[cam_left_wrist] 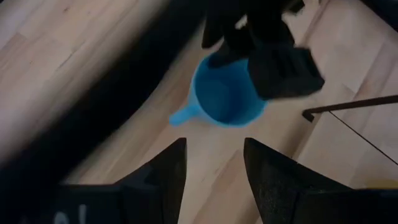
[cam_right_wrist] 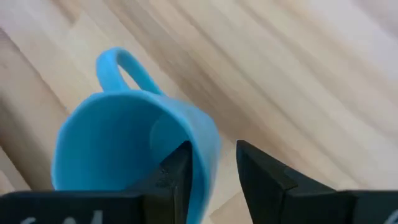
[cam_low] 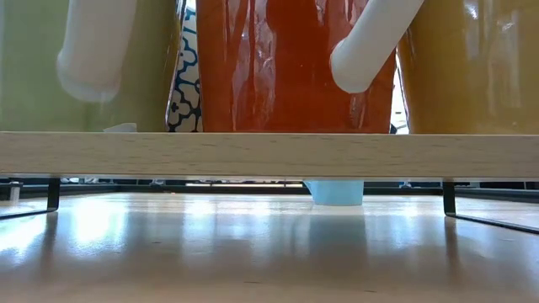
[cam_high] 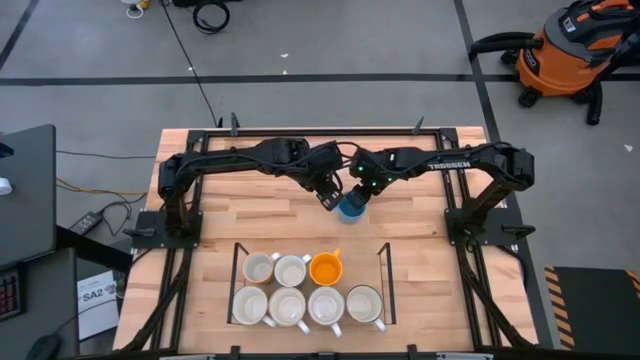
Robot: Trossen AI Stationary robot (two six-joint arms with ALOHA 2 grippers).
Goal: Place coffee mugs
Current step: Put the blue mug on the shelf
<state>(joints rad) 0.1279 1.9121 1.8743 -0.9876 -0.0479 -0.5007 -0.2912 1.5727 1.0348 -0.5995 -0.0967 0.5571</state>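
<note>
A blue mug [cam_high: 351, 208] stands near the middle of the table, beyond the rack; the low view shows only its base [cam_low: 334, 192], down at table level. My right gripper [cam_high: 362, 192] is over it and open around its wall [cam_right_wrist: 211, 155]. My left gripper [cam_high: 328, 198] hovers open just to the mug's left, its fingers [cam_left_wrist: 177, 168] short of the mug [cam_left_wrist: 224, 93] and touching nothing. Several white and cream mugs and an orange one [cam_high: 326, 268] stand upright in the rack [cam_high: 237, 285] at the near edge. My right gripper is open around the blue mug's rim wall [cam_right_wrist: 208, 140], about a quarter turn from the handle [cam_right_wrist: 124, 62]. One finger [cam_right_wrist: 177, 171] is inside the cup and the other [cam_right_wrist: 261, 177] outside. The fingers come from above, slanting down. The base is still on the table.
The black wire rack has one bare slot at its far right [cam_high: 366, 268]. In the low view, the rack's wooden shelf [cam_low: 269, 154] and the mugs on it fill the near field. Bare wood lies around the blue mug. A vacuum cleaner [cam_high: 575, 50] stands on the floor beyond the table.
</note>
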